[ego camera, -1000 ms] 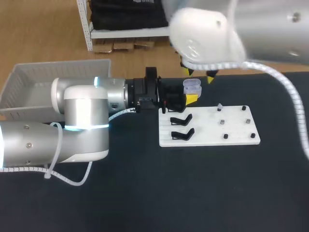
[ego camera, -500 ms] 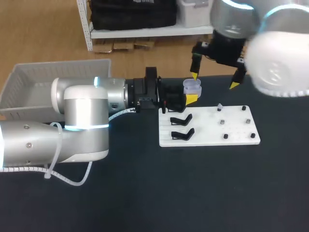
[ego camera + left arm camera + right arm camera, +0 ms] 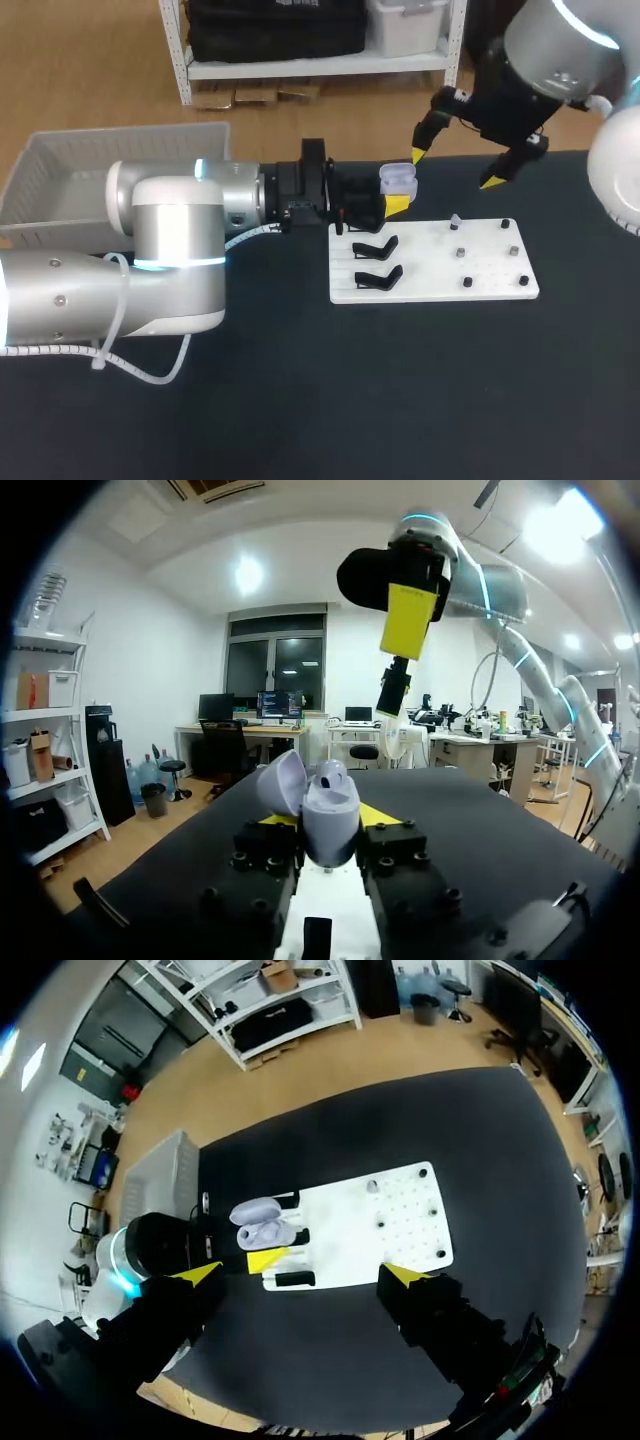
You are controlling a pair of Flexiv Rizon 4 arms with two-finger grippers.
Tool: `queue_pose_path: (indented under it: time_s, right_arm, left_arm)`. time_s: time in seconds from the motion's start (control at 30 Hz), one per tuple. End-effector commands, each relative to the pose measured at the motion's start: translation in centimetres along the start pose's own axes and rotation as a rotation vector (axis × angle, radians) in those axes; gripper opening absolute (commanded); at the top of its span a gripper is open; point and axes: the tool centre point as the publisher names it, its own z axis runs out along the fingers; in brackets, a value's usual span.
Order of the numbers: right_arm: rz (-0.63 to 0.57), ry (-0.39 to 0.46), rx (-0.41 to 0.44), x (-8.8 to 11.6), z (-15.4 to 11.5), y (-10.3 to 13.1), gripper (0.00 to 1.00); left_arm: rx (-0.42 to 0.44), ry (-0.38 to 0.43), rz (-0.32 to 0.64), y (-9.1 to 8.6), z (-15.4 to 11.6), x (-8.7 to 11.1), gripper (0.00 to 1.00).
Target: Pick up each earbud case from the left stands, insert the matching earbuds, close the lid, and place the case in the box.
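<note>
Lilac, smooth, rounded earbud case (image 3: 327,802), lid hinged open, clamped in left gripper (image 3: 393,200) at far-left corner of flat white pegboard (image 3: 487,272), right gripper (image 3: 454,170) spread wide, empty, above right, slatted plastic box (image 3: 60,165) far left.

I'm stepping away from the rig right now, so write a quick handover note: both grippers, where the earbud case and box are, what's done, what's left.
Left gripper: shut on the earbud case, lid open, at the white board's far left corner.
Right gripper: open, empty, in the air past the board's far edge.
Box: at the table's left; no case shows in it.
Done: case picked up.
Left: insert earbuds (cannot tell if any are in), close lid, place case in box.
</note>
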Motion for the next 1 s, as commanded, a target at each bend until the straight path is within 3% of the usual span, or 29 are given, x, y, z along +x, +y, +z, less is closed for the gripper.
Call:
queue_pose_path:
  time_s: [0.03, 0.2, 0.43, 0.63, 1.0]
  right_arm:
    - [0.017, -0.027, -0.015, -0.2, 0.4, -0.9, 1.0]
    - [0.078, -0.101, 0.017, -2.1, 1.4, -3.6, 1.0]
    - [0.091, -0.032, 0.097, -3.6, 5.3, -6.4, 1.0]
    - [0.109, 0.054, 0.175, -3.5, 9.1, -7.8, 1.0]
    - [0.115, 0.055, 0.217, -3.4, 13.4, -7.8, 1.0]
  left_arm:
    - [-0.007, -0.005, 0.004, -0.2, 0.0, 0.1, 0.0]
    - [-0.007, -0.005, 0.004, -0.2, 0.0, 0.1, 0.0]
    - [-0.007, -0.005, 0.004, -0.2, 0.0, 0.1, 0.0]
    - [-0.007, -0.005, 0.004, -0.2, 0.0, 0.1, 0.0]
    - [-0.007, -0.005, 0.004, -0.2, 0.0, 0.1, 0.0]
